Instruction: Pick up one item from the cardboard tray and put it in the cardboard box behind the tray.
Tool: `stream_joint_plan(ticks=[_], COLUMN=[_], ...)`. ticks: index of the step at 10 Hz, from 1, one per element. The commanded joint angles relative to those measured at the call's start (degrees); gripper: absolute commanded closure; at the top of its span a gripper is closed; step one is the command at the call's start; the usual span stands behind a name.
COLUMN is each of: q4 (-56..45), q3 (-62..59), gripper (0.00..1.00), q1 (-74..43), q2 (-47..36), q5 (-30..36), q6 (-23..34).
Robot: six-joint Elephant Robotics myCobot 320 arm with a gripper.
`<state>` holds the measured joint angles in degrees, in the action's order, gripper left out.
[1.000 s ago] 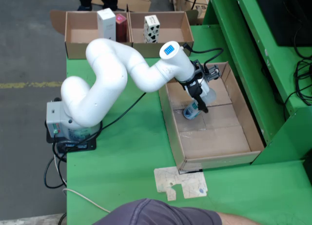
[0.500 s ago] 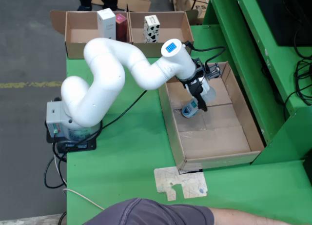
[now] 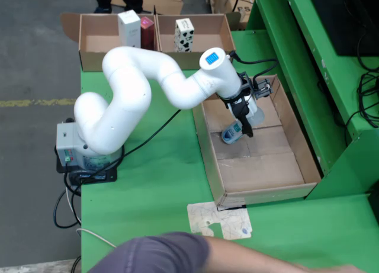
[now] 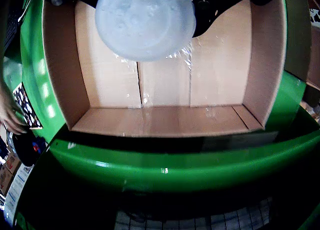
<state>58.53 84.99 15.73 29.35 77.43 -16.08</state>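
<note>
Claw [image 3: 243,129] of mine pinching a small clear plastic bottle [image 3: 232,134] low inside the cardboard tray [image 3: 296,137] on the green counter [image 3: 160,172], pick step; next I'd lift and carry to the cardboard box [image 3: 204,48] behind.

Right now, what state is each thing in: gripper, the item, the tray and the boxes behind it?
gripper: down inside the tray, shut on the bottle.
bottle: held, its pale round end fills the top of the wrist view.
cardboard tray: open, nothing else inside.
left box: open, holds a white carton.
right box: open, holds a spotted carton.
</note>
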Motion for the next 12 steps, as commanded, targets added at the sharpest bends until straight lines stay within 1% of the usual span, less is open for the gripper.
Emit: stream_joint_plan(ticks=[1, 3, 7, 9, 12], q4=[-3.90, -5.79, -11.38, -12.03, -13.09], q3=[-9.00, -11.57, -12.05, -11.18, -5.93], gripper=[1.00, 1.00, 1.00, 1.00, 1.00], q1=[-1.45, -2.08, -3.29, -3.36, -3.26], q2=[-0.42, -0.11, -4.81, -6.42, -13.14], q5=[0.49, 0.95, 1.60, 1.57, 1.28], q6=[0.55, 0.68, 0.70, 0.95, 1.57])
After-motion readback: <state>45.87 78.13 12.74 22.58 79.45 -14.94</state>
